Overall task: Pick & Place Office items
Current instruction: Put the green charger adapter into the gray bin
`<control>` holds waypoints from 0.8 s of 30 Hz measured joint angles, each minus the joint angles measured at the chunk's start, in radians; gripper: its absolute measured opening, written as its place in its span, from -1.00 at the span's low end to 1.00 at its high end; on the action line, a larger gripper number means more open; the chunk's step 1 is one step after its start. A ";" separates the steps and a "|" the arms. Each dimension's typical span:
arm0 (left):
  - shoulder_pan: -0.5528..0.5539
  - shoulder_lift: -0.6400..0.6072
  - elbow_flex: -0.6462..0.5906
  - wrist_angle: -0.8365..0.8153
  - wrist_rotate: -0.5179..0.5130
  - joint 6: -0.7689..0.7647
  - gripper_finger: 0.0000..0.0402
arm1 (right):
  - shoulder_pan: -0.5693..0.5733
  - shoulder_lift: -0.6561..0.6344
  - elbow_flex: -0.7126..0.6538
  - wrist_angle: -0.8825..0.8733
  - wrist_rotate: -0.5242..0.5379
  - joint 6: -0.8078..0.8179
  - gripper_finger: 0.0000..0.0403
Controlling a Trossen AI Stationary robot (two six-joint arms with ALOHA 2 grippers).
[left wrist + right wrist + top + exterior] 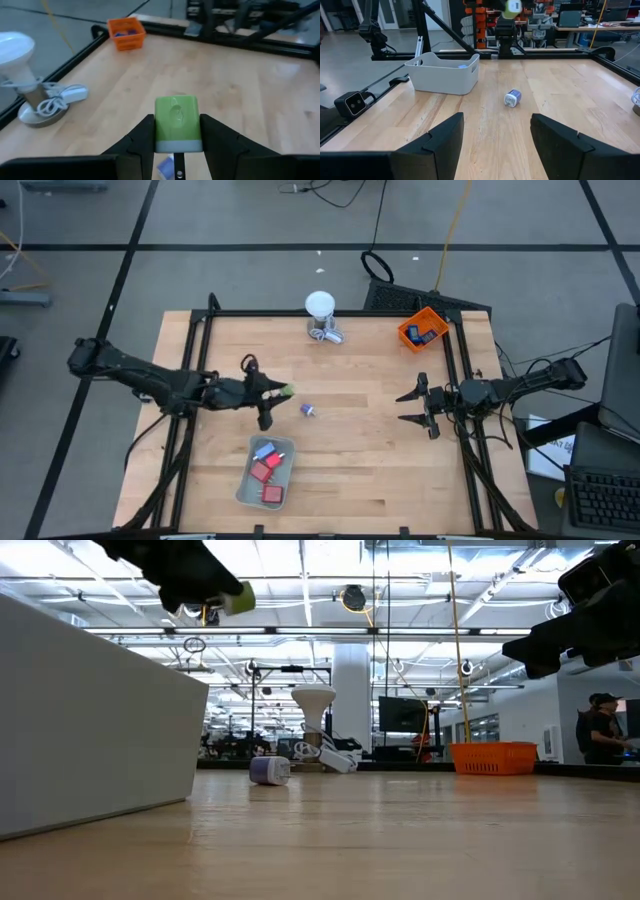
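The left gripper (pixel 283 391) hangs above the table's middle, clamped on a green-and-white piece (pixel 176 124) lifted clear of the wood. A small blue-and-white piece (pixel 308 411) lies on the boards just beside it, at about four o'clock. The grey tray (pixel 246 485), toward six o'clock, holds red blocks (pixel 266 471) and a light-blue piece (pixel 264 450). Bare wood spreads from the centre out to three o'clock, where the right gripper (pixel 415 406) waits with fingers wide and nothing between them. The orange bin (pixel 405 333), toward one o'clock near the far edge, holds dark blue-faced pieces (pixel 426 333).
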 joint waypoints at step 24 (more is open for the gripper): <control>-0.421 -0.008 0.000 0.066 0.000 0.047 -0.35 | 0.000 0.000 0.000 0.000 0.000 0.000 0.09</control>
